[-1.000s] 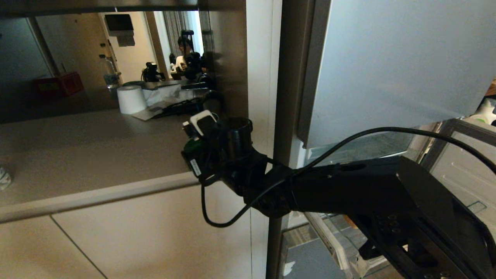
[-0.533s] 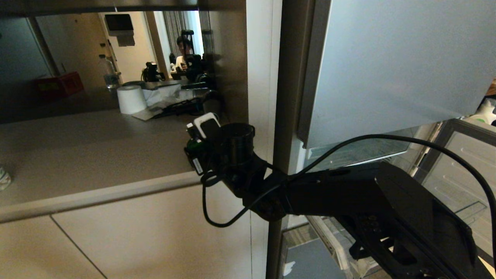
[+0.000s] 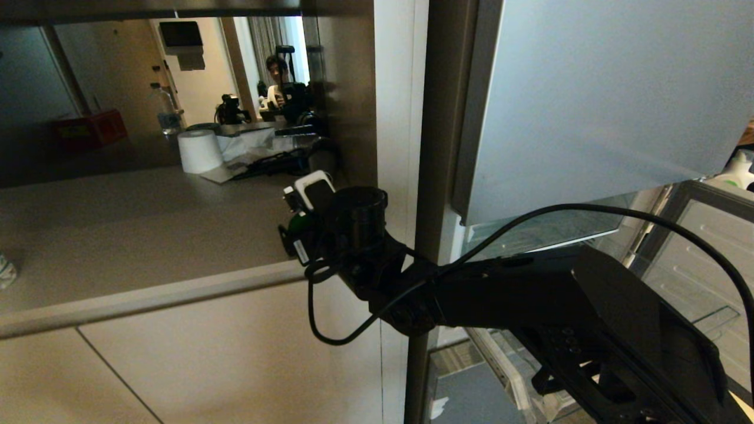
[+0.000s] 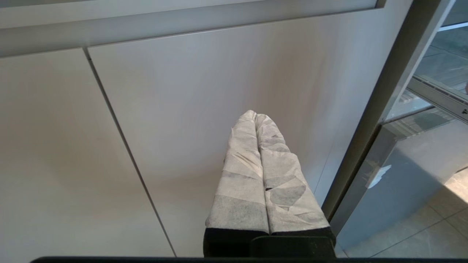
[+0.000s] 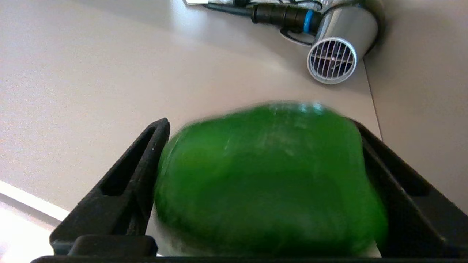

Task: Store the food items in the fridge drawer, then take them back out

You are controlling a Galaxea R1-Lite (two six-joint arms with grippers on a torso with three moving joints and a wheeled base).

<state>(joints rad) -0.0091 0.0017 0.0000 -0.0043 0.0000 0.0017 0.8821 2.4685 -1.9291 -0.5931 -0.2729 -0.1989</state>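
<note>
The glossy green bell pepper sits between the black fingers of my right gripper, low over the grey counter near its right end. It shows blurred while the fingers and the counter are sharp, so it is slipping out of the open jaws. In the head view only a green patch of the pepper shows beside the wrist. The fridge drawer stands pulled out under my right forearm, its inside hidden by the arm. The potato is out of view. My left gripper hangs shut before the cabinet front.
A silver hair dryer and cables lie at the counter's back right corner. Farther back stand a paper roll, a water bottle and a red box. The fridge's tall blue-grey door fills the right. A person is in the background.
My right hand came a little to the right and down toward the counter, then held still. The left arm has not moved.
</note>
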